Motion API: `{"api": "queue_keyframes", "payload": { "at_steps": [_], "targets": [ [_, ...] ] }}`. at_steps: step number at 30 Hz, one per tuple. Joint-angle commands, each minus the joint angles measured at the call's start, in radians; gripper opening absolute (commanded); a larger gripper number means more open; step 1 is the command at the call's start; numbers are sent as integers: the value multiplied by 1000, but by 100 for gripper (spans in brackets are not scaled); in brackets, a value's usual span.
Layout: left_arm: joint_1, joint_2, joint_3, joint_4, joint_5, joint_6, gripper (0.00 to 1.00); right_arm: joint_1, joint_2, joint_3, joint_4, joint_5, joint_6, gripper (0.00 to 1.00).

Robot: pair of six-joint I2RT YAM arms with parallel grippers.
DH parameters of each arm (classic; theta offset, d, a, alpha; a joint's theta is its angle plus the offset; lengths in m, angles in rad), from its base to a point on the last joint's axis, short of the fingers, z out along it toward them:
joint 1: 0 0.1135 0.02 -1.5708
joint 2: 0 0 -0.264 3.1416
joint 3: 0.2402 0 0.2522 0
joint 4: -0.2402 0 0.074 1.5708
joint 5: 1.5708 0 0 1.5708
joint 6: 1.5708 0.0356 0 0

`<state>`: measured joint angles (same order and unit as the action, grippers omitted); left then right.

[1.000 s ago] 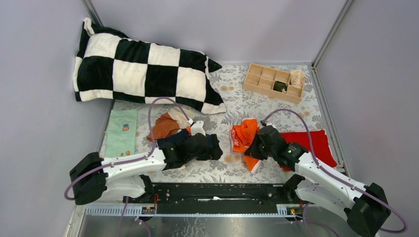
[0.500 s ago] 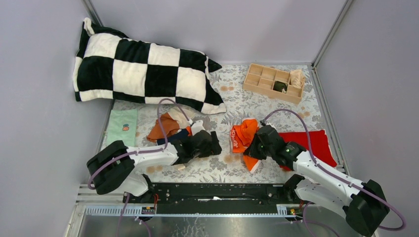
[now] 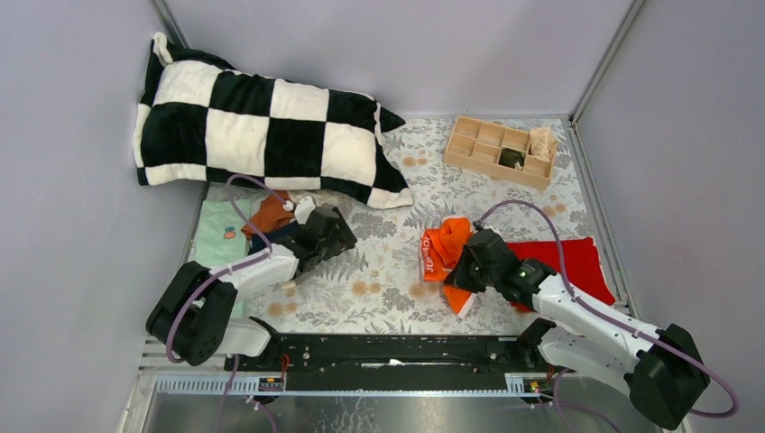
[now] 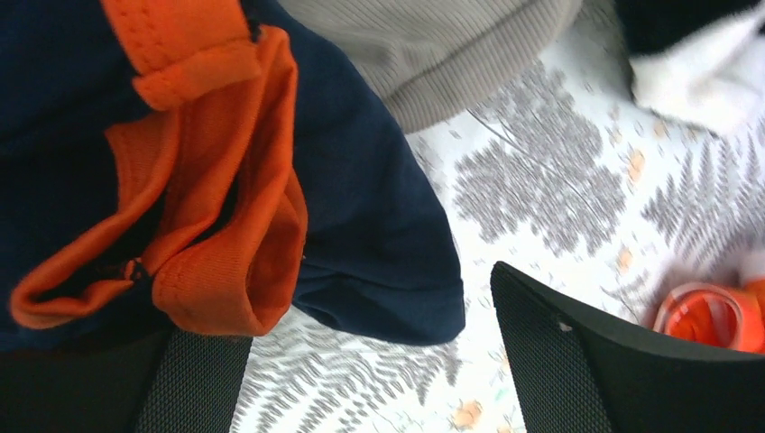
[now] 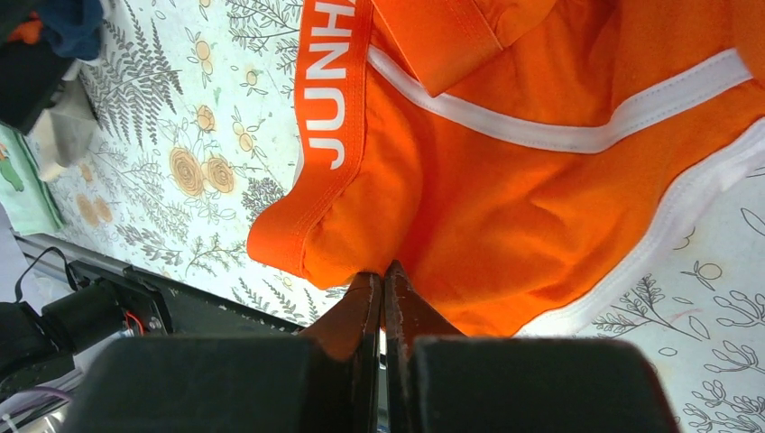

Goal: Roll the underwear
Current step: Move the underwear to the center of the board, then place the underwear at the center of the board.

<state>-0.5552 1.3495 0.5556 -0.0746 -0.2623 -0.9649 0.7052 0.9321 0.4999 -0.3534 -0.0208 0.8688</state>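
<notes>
The bright orange underwear (image 3: 442,245) with white lettering lies bunched at the centre right. My right gripper (image 3: 465,269) is shut on its near edge, and in the right wrist view the jaws (image 5: 383,281) pinch the orange cloth (image 5: 505,180). A small pile of underwear lies near the pillow, with the rust-brown one (image 3: 269,215) showing. My left gripper (image 3: 336,233) is at the pile's right side. In the left wrist view it (image 4: 361,352) is open, and the navy underwear (image 4: 379,180) with orange trim (image 4: 225,225) lies at the left finger. A beige ribbed one (image 4: 451,54) lies beyond.
The black-and-white checked pillow (image 3: 262,126) lies at the back left. A wooden compartment box (image 3: 492,142) stands at the back right. A plain red cloth (image 3: 577,262) lies right of the right gripper. A mint-green cloth (image 3: 216,239) lies at the left edge. A black rail (image 3: 388,347) runs along the near edge.
My left gripper has swung left and away from me, toward the pillow, and the underwear pile has shifted left with it. My right gripper holds the orange underwear, almost unmoved.
</notes>
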Motion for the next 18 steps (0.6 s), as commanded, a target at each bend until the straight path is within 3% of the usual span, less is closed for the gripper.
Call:
{"api": "queue_keyframes", "payload": {
  "at_steps": [1,10,18],
  "targets": [
    [86,30,52,-70,-66,81,99,4,16,20,3,-14,-26,0],
    [55,-153,186,-175,48,238,99,34,66,61,57,-96,-96,0],
    [100,-428,88,-265,109,137,99,246,306,137,246,-67,-25,1]
  ]
}}
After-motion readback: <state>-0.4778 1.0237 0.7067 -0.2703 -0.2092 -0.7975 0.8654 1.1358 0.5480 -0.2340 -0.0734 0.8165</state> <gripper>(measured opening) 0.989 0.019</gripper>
